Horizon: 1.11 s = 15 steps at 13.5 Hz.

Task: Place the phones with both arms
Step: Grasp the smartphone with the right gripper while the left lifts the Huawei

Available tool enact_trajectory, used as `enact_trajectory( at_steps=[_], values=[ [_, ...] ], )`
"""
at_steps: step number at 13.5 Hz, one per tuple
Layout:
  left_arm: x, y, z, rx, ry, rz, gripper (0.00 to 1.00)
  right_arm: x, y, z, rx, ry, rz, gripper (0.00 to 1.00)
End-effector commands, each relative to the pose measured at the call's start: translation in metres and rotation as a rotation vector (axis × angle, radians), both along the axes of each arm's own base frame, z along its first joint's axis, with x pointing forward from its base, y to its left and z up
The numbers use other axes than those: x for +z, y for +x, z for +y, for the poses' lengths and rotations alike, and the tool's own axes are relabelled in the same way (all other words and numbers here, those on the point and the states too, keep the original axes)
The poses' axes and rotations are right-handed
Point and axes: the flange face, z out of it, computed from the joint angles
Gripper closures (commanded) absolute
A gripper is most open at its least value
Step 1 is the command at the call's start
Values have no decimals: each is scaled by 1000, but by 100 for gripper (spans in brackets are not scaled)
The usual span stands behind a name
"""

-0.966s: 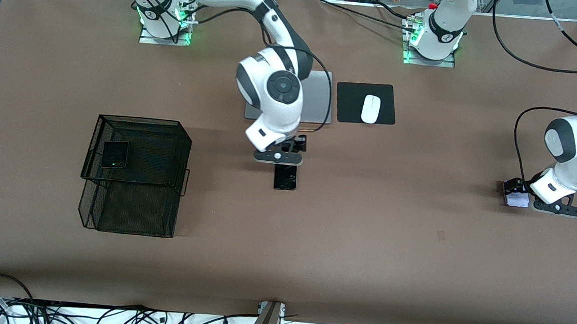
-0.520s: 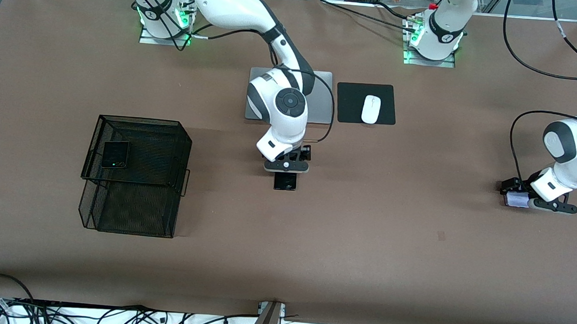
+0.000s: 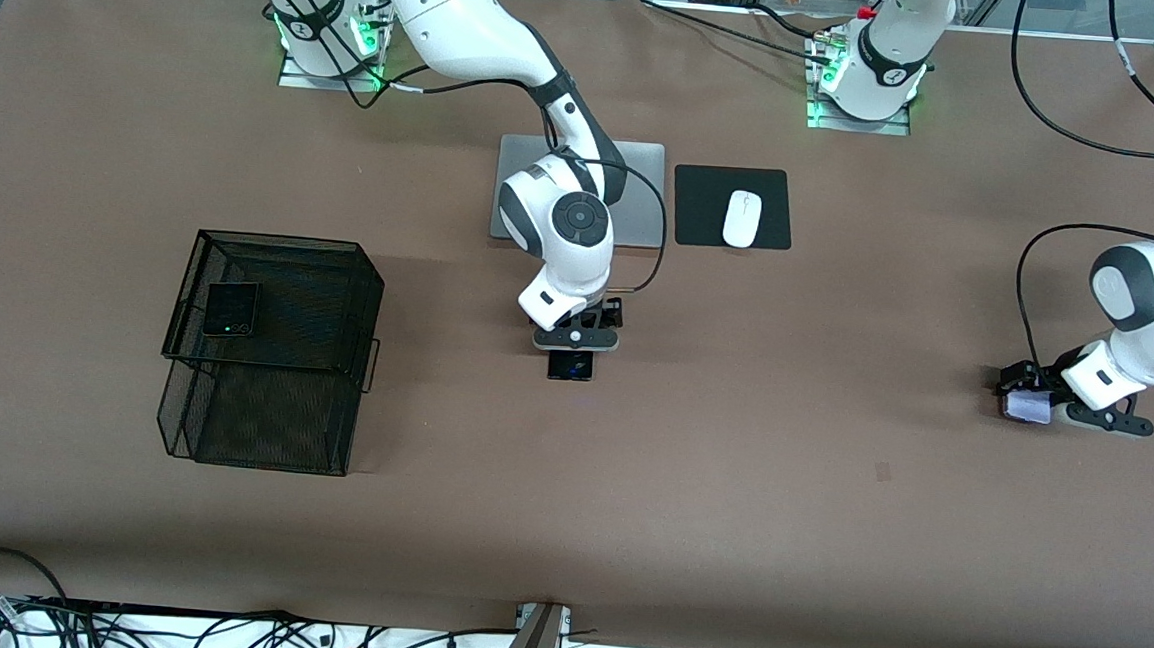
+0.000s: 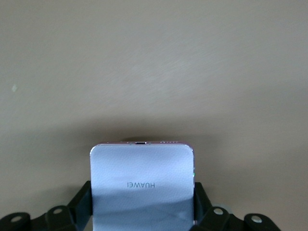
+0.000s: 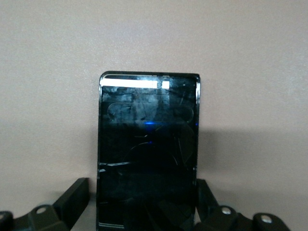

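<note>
The long slim black phone (image 3: 570,366) lies flat on the table in the middle. My right gripper (image 3: 572,354) is low over its end, fingers open on either side of it, with a gap showing on one side in the right wrist view (image 5: 143,192). The phone (image 5: 148,144) is in the lower middle of that view. My left gripper (image 3: 1023,403) is at the left arm's end of the table, shut on the pale lavender-white phone (image 3: 1030,406) at table height. In the left wrist view the fingers (image 4: 84,197) touch both sides of the phone (image 4: 142,173). The small squarish black phone (image 3: 230,309) lies on the mesh basket.
A black wire mesh basket (image 3: 271,416) stands toward the right arm's end. A silver laptop (image 3: 635,197) and a white mouse (image 3: 742,218) on a black pad (image 3: 704,212) lie near the bases. Cables trail from both arms.
My right gripper has come down over the long black phone and now hides more of it. My left gripper has lowered and closed in on the lavender phone.
</note>
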Motion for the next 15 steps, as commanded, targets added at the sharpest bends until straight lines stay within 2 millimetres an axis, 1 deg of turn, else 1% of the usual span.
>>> enact_trajectory(
  at_steps=[1, 2, 3, 4, 6, 7, 8, 9, 10, 11, 12, 13, 14, 15],
  values=[
    [77, 34, -19, -31, -31, 87, 74, 8, 1, 1, 8, 32, 19, 96],
    [97, 44, -36, -31, -40, 127, 74, 14, 0, 2, 6, 34, 25, 100],
    [115, 53, -52, -41, -40, 161, 74, 20, 1, 0, 2, 31, 35, 100],
    [133, 61, -72, -44, -35, 182, 75, 31, 6, -4, -9, 28, 49, 100],
    [166, 74, -113, -30, -22, 228, 75, 77, 15, -17, -35, 24, 92, 100],
    [178, 79, -135, -25, -12, 240, 75, 102, 20, -24, -45, 22, 113, 100],
    [185, 83, -155, -46, -9, 240, 75, 134, 28, -34, -62, 27, 133, 100],
    [188, 85, -176, -70, -12, 236, 75, 157, 32, -43, -73, 24, 154, 100],
    [190, 85, -196, -64, -46, 237, 75, 182, 39, -61, -82, 24, 174, 100],
    [188, 84, -228, -39, -105, 253, 75, 201, 45, -79, -71, 25, 191, 100],
    [185, 83, -266, -12, -126, 271, 75, 223, 52, -100, -54, 27, 203, 100],
    [183, 80, -315, -10, -105, 281, 75, 234, 57, -125, -44, 14, 234, 100],
    [175, 75, -366, -17, -88, 285, 75, 243, 64, -155, -47, 5, 257, 100],
    [170, 71, -416, -15, -90, 249, 75, 251, 70, -188, -42, 0, 266, 100]
  ],
)
